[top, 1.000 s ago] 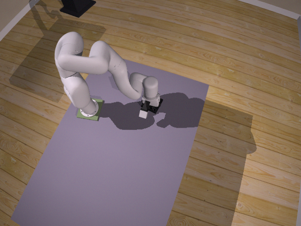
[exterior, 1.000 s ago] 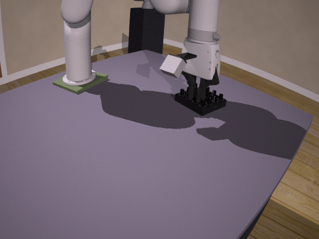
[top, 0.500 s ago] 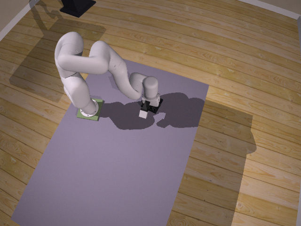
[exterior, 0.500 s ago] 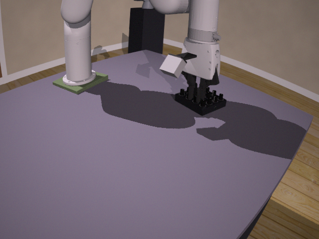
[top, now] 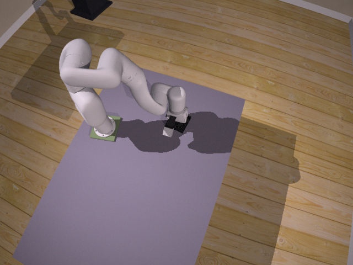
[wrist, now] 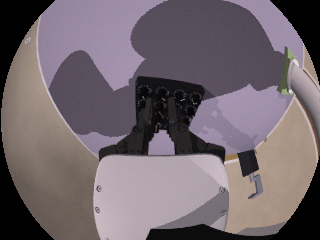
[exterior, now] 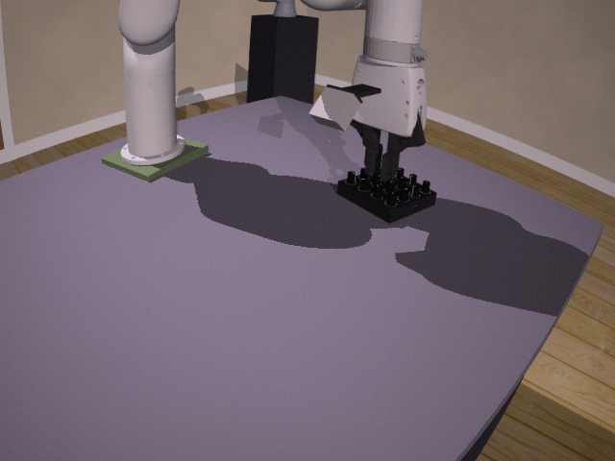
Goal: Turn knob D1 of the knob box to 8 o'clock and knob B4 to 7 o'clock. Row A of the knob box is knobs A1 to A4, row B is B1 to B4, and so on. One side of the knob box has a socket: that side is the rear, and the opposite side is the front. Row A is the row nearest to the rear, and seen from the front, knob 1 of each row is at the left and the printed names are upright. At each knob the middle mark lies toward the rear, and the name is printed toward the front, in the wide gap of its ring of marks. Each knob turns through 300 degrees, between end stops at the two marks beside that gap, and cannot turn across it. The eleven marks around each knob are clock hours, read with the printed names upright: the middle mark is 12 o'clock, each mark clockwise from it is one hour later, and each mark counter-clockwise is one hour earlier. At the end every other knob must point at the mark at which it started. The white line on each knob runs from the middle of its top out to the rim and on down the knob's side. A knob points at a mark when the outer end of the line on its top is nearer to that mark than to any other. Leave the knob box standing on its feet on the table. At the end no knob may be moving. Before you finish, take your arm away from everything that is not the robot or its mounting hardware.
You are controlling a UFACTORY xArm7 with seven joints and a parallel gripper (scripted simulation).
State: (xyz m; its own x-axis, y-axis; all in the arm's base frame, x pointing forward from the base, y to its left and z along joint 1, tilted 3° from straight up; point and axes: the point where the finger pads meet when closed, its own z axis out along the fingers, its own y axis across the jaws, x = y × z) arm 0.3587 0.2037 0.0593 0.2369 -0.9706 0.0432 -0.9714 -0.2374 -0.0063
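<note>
The black knob box [top: 183, 128] [exterior: 364, 202] [wrist: 170, 83] stands flat on the table under my gripper. Several black knobs stand up from its top. A small socket mark [exterior: 415, 206] shows on its lower right side in the exterior view. My gripper [exterior: 381, 174] [wrist: 161, 106] points down over the box, its fingers a small way apart and low among the knobs. A knob shows between the fingers in the wrist view, with no contact to be seen. The fingers hide some knobs. The printed names and most white lines are too small to read.
The arm's base stands on a green plate [top: 116, 137] [exterior: 121, 167] [wrist: 285, 85] on the purple table [top: 122, 199] [exterior: 248, 322]. A white block on a black bracket [top: 171, 122] [exterior: 366, 90] sticks out from the gripper's side, above the table. The arm's shadow lies across the box.
</note>
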